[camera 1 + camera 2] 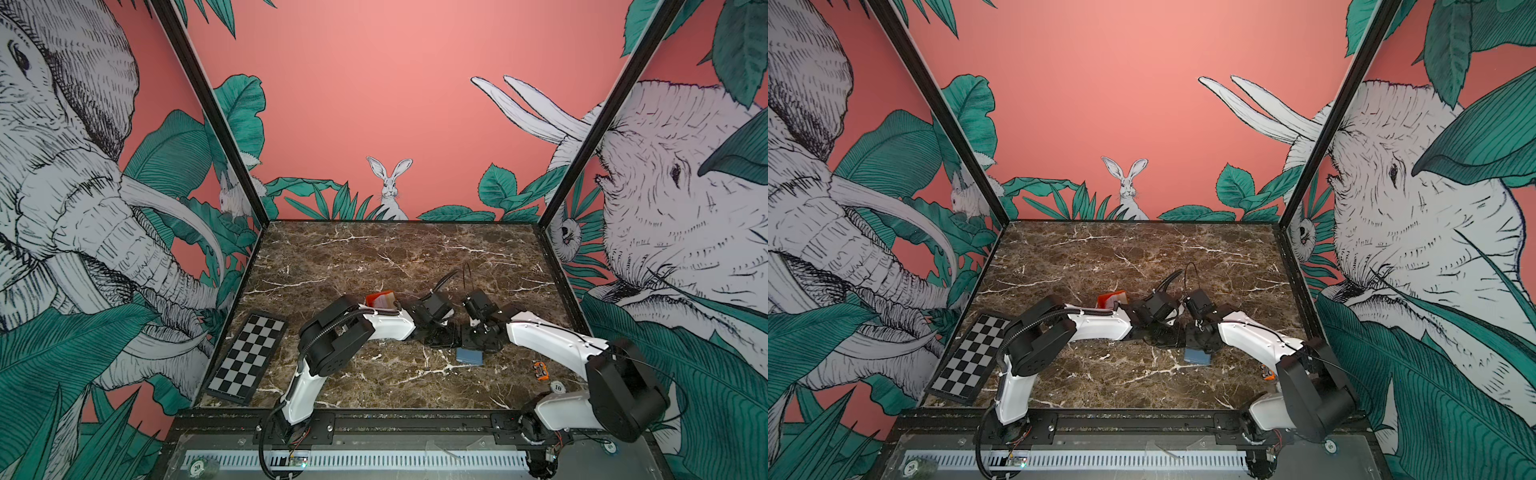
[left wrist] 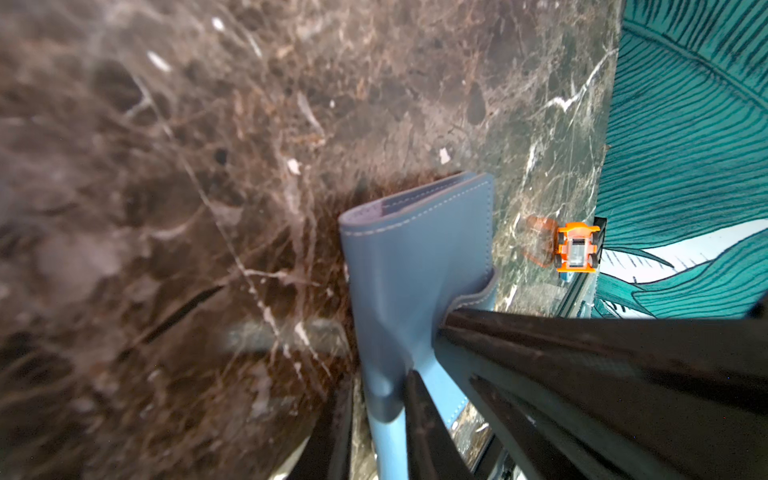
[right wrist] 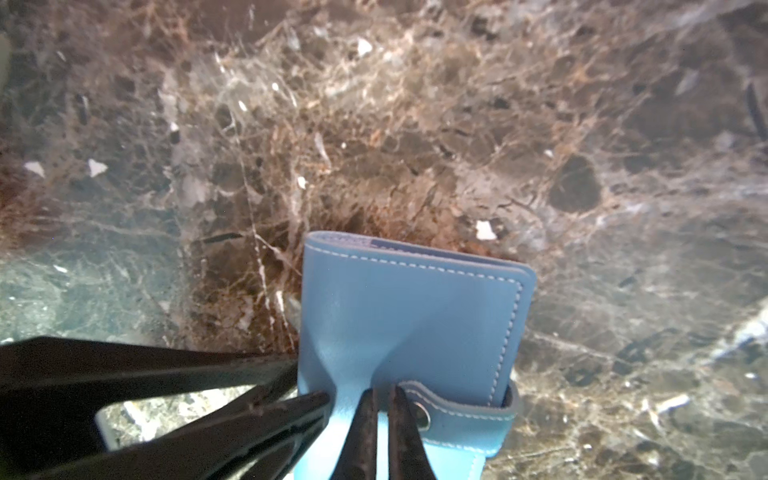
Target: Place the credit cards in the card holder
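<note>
Grippers, 2, pinch 1 card holder (image 3: 415,311): left gripper (image 2: 380,388), right gripper (image 3: 382,395).

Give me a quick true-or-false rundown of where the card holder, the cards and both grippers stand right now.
1. Both grippers are at the card holder. True: the left gripper and the right gripper each pinch it.
2. The card holder lies open flat. False: it is folded, with its snap tab wrapped round the edge.
3. The right gripper holds a credit card. False: the credit cards sit in the orange tray behind the left arm.
4. The toy car is on the right side of the table. True.
5. The checkerboard panel lies along the table's left edge. True.
</note>
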Controlling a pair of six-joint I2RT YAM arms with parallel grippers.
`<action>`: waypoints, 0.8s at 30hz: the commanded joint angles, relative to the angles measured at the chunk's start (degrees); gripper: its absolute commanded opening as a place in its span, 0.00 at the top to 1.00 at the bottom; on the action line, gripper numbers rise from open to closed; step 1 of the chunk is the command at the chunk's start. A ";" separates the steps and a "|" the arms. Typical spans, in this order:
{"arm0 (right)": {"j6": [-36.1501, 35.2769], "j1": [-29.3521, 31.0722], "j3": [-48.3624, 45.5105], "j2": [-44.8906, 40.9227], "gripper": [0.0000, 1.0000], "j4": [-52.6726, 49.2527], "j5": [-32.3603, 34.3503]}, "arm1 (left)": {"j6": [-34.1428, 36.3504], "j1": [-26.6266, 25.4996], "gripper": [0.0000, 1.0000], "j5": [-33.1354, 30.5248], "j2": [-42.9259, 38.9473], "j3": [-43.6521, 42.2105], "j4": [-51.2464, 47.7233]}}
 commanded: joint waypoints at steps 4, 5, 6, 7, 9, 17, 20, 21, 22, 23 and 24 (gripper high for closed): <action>-1.01 -0.61 1.02 -3.03 0.85 -6.06 3.39 | -0.22 -0.30 0.76 -0.30 0.46 -0.32 -0.91; -1.11 -0.64 1.23 -3.34 0.84 -6.38 3.47 | -0.22 -0.32 0.76 -0.30 0.46 -0.34 -0.91; -1.20 -0.60 1.42 -3.76 0.84 -6.75 3.50 | -0.20 -0.38 0.76 -0.30 0.46 -0.32 -0.83; -1.26 -0.65 1.61 -4.02 0.83 -7.05 3.64 | -0.31 -0.39 0.76 -0.30 0.54 -0.34 -0.78; -1.46 -0.75 1.72 -4.51 0.83 -7.35 3.68 | -0.31 -0.39 0.77 -0.28 0.54 -0.33 -0.73; -1.93 -1.18 1.57 -3.40 0.89 -6.87 3.05 | -0.33 -0.39 0.76 -0.21 0.46 -0.30 -0.73; -2.01 -1.16 1.41 -2.62 0.90 -6.07 2.68 | -0.37 -0.39 0.76 -0.21 0.46 -0.18 -0.74; -2.07 -1.21 1.44 -2.32 0.90 -5.81 2.61 | -0.29 -0.39 0.77 -0.14 0.46 -0.14 -0.73; -2.10 -1.27 1.49 -2.13 0.90 -5.56 2.60 | -0.22 -0.39 0.76 -0.12 0.46 -0.06 -0.78; -2.16 -1.21 1.57 -1.84 0.90 -5.44 2.55 | -0.22 -0.39 0.77 -0.12 0.46 -0.03 -0.79; -2.26 -1.28 1.74 -1.49 0.90 -5.56 2.78 | -0.22 -0.39 0.77 -0.04 0.53 -0.04 -0.82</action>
